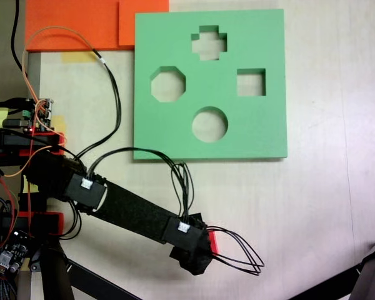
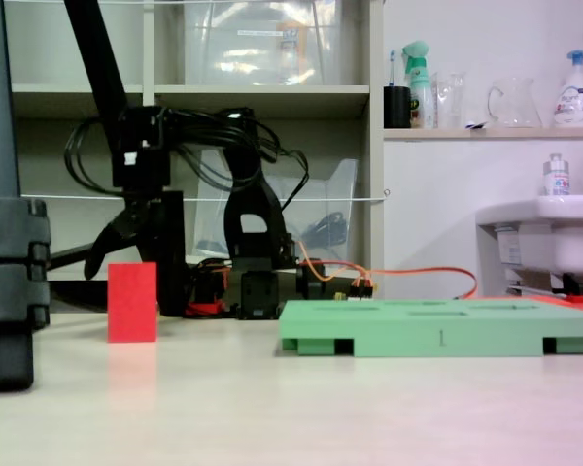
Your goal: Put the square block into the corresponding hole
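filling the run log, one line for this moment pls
gripper: open, around red block | block: on table, clear of green board | square hole: empty

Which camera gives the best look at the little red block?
The low side fixed view: the red block stands unobstructed on the table. In the top-down fixed view only a red sliver peeks out beneath the arm.

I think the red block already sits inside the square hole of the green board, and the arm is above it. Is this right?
Not quite. The red block is not in the square hole; it stands on the table, apart from the green board, as the low fixed view shows. In the fixed view from above that hole is empty. The arm is indeed over the block.
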Robot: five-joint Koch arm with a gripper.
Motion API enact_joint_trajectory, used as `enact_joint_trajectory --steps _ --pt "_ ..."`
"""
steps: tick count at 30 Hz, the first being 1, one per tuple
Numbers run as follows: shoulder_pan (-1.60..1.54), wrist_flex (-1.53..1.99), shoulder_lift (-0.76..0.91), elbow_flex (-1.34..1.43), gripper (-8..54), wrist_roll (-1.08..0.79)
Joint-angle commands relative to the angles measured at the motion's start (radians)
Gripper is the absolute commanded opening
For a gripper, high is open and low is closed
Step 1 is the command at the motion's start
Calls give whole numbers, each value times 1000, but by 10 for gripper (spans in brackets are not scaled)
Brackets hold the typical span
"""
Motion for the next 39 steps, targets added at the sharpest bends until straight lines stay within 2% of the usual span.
enact_joint_trajectory --steps 1,10,12,14,18,21,25,31,32,34,39 --pt "5 -43 3 -21 522 0" --pt "0 -64 15 -20 505 8" --pt "-5 -63 18 -18 352 35" --pt "-12 -60 15 -17 315 66" --pt "-14 -32 6 -14 312 129" --pt "-11 21 5 -14 272 204" --pt "-9 66 15 -14 234 202" --pt "-17 97 87 -14 233 204" --pt "-18 97 104 -18 218 204" --pt "-21 100 141 -20 187 239" --pt "-101 101 268 -26 165 422"
